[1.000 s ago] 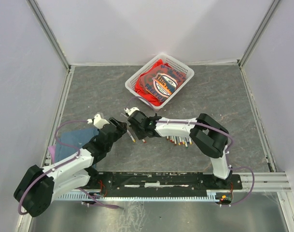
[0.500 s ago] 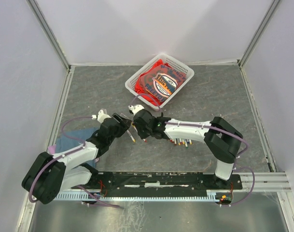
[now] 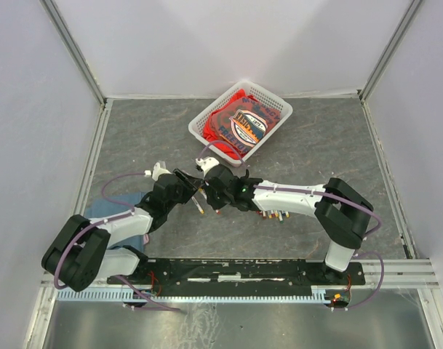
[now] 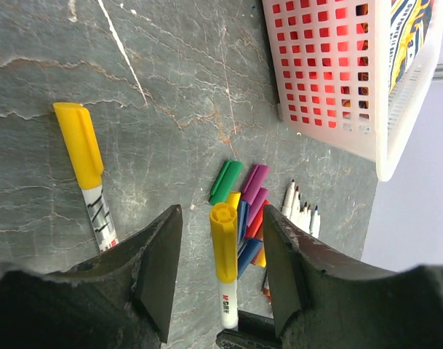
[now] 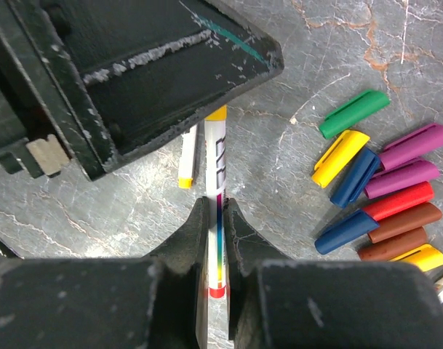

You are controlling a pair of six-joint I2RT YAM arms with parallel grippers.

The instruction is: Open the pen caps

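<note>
My right gripper [image 5: 216,205] is shut on the white barrel of a pen [image 5: 218,240] and holds it above the table. The pen's yellow cap [image 4: 223,240] stands between the open jaws of my left gripper [image 4: 221,212], not touched by either finger. In the top view the two grippers meet at the table's middle, left [image 3: 193,190] and right [image 3: 209,190]. Several loose pen caps [image 5: 381,196] in green, yellow, blue, purple, red and brown lie on the table to the right; they also show in the left wrist view [image 4: 243,196].
A second yellow-capped pen [image 4: 81,149] lies on the table to the left. Uncapped white pen barrels [image 3: 273,213] lie in a row by the caps. A white basket [image 3: 212,114] with red cloth stands behind. Blue cloth [image 3: 108,211] lies at the left.
My left arm has reached forward and right, bringing its open jaws around the yellow cap. My right arm has risen with the pen held.
</note>
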